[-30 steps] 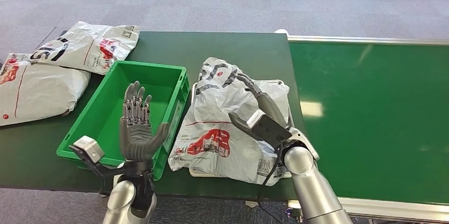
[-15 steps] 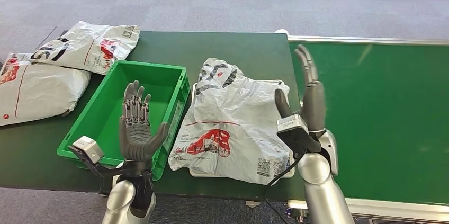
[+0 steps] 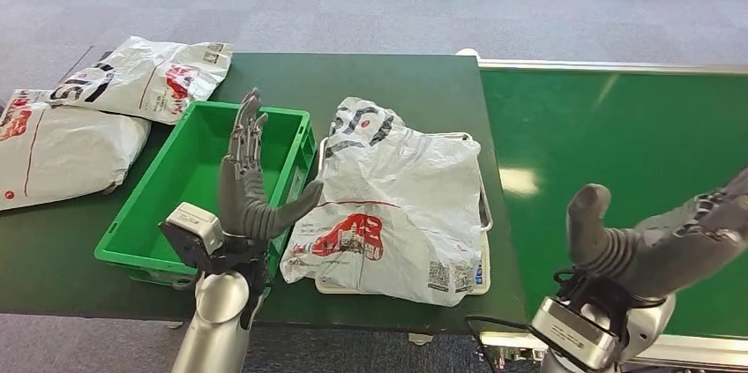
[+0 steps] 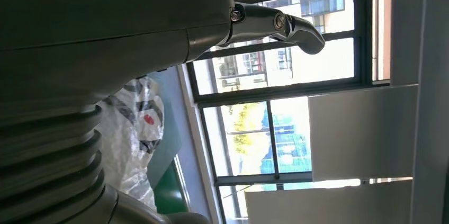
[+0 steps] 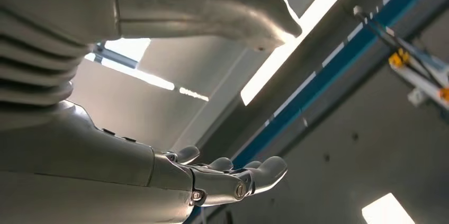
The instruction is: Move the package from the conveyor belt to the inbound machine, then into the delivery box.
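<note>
Dark green tabletop (image 3: 397, 73) on grey carpet. The crinkled white plastic package (image 3: 397, 197) (red logo) lies on the tray-like inbound machine (image 3: 483, 214). Left hand (image 3: 251, 188) and right hand (image 3: 653, 241) hover, fingers spread, holding nothing.

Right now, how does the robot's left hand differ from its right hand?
The grey many-fingered left hand stands upright, fingers pointing up, at the green plastic crate beside the white plastic package; the grey right hand lies sideways over the green conveyor belt, well away from the package. The left thumb reaches toward the package; the right thumb points up. Both are empty, fingers apart.
</note>
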